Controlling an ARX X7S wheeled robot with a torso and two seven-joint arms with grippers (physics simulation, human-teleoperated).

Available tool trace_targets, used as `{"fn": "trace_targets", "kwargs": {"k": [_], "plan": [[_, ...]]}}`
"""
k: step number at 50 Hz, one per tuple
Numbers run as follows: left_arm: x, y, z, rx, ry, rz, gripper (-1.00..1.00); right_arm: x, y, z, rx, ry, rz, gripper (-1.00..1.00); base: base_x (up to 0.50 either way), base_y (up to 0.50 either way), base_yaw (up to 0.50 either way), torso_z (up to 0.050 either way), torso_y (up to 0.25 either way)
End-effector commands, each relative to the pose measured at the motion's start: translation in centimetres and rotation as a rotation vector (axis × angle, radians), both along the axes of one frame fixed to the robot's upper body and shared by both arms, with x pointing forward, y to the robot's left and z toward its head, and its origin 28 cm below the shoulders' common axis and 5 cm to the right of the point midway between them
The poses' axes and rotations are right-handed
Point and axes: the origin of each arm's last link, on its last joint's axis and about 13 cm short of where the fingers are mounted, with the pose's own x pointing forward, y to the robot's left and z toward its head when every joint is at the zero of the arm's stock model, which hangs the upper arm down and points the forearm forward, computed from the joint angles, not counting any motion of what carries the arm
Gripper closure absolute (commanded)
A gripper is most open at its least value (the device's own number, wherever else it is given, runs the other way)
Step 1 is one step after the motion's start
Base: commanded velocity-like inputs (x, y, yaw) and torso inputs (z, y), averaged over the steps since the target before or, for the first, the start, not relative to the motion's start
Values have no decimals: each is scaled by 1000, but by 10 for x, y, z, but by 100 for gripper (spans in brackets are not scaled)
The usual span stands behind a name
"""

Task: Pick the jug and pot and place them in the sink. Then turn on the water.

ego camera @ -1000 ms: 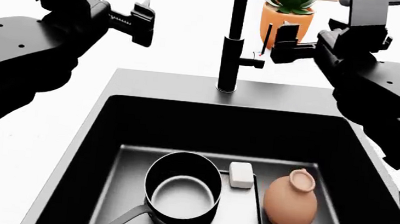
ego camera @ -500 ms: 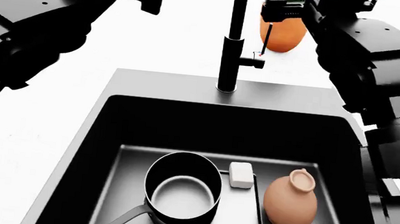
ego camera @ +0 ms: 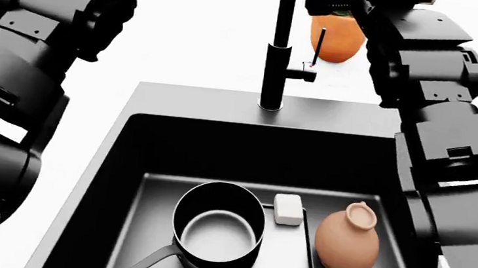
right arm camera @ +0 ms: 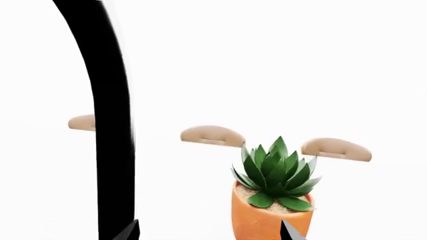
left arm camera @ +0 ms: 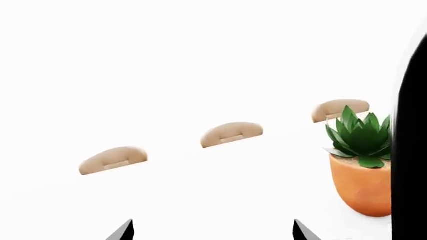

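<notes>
The black pot [ego camera: 217,231] stands upright on the floor of the sink [ego camera: 198,104], its long handle pointing to the near left. The terracotta jug [ego camera: 347,242] lies tilted beside it on the right, also inside the basin. The tall black tap [ego camera: 277,52] rises behind the sink, and no water shows under it. Both arms are raised, and their grippers reach the top edge of the head view on either side of the tap. My left gripper [left arm camera: 213,229] is open on nothing. My right gripper [right arm camera: 209,230] is open too, between the tap column [right arm camera: 110,125] and the planter.
An orange planter with a green plant [ego camera: 337,41] stands behind the tap's side lever [ego camera: 308,71]. A small white block [ego camera: 288,209] lies in the sink between pot and jug. Tan rounded chair backs [left arm camera: 231,134] show beyond the white counter.
Both arms have lifted and swung away from me, carrying the grippers from the sides of the tap up to the top edge of the head view. Pot and jug have not moved.
</notes>
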Motion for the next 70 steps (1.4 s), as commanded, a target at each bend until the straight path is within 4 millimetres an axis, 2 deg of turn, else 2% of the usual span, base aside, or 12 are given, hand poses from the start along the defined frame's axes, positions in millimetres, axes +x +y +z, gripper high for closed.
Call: {"fn": "trace_targets", "kwargs": {"k": [1, 25, 70], "plan": [[5, -5, -4, 15, 34, -6, -100, 1, 5, -2, -7, 15, 4, -100, 0, 0, 0, 0, 0], [6, -3, -7, -11, 8, -19, -100, 1, 4, -4, -4, 26, -7, -100, 0, 0, 0, 0, -3], [8, -2, -16, -6, 46, -36, -100, 2, 7, -10, -2, 43, -7, -100, 0, 0, 0, 0, -152]]}}
